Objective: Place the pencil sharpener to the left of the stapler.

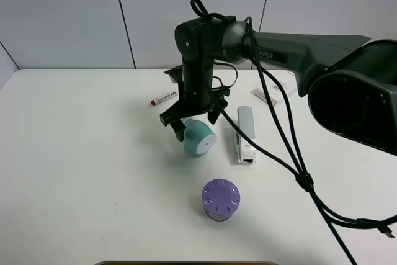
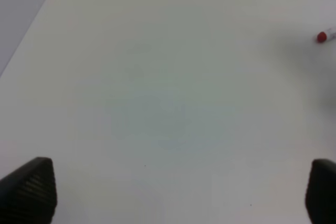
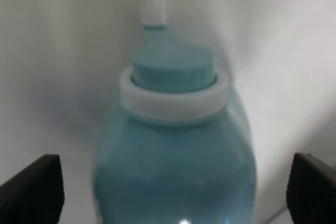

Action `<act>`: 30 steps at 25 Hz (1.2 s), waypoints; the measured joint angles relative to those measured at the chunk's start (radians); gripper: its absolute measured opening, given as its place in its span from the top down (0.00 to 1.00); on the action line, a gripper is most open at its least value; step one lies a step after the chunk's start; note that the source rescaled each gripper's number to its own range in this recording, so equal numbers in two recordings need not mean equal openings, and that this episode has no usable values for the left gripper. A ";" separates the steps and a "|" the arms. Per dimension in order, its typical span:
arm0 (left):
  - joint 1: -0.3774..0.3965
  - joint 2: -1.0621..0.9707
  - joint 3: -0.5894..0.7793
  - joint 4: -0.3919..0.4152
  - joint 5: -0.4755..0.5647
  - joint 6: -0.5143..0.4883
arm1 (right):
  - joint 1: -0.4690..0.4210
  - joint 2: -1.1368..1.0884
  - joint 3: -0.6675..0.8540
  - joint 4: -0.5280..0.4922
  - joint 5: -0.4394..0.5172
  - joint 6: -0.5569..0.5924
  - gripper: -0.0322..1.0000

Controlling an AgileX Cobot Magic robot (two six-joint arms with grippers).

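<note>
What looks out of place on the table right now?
Only the pencil sharpener: it lies on its rounded side, left of the stapler, under the open right gripper, so it might roll. Nothing looks spilled or broken.

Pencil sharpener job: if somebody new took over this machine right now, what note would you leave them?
Left gripper: open, above bare table.
Right gripper: open, fingers either side of the pencil sharpener, not touching it.
The sharpener lies on its side just left of the stapler, apart from it.
Done: the placement already looks right.
Left: probably only to lift the right gripper clear without nudging the sharpener.
</note>
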 joint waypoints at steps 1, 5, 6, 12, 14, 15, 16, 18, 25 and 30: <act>0.000 0.000 0.000 0.000 0.000 0.000 | 0.000 -0.007 -0.013 0.000 0.000 0.000 0.11; 0.000 0.000 0.000 0.000 0.000 0.000 | 0.000 -0.057 -0.028 0.000 0.000 0.000 0.11; 0.000 0.000 0.000 0.000 0.000 0.000 | 0.000 -0.077 -0.028 0.000 0.001 0.000 0.11; 0.000 0.000 0.000 0.000 0.000 0.000 | 0.000 -0.214 -0.028 0.000 0.004 0.000 0.11; 0.000 0.000 0.000 0.000 0.000 0.000 | 0.000 -0.267 -0.028 0.000 0.005 0.000 0.11; 0.000 0.000 0.000 0.000 0.000 0.000 | 0.000 -0.291 -0.028 0.000 0.005 0.000 0.11; 0.000 0.000 0.000 0.000 0.000 0.000 | 0.000 -0.320 -0.027 0.000 0.006 0.000 0.11; 0.000 0.000 0.000 0.000 0.000 0.000 | 0.000 -0.385 -0.002 -0.001 0.005 0.000 0.11; 0.000 0.000 0.000 0.000 0.000 0.000 | 0.000 -0.659 0.260 -0.016 0.006 -0.002 0.11; 0.000 0.000 0.000 0.000 0.000 0.000 | 0.000 -0.876 0.452 -0.037 0.008 0.002 0.11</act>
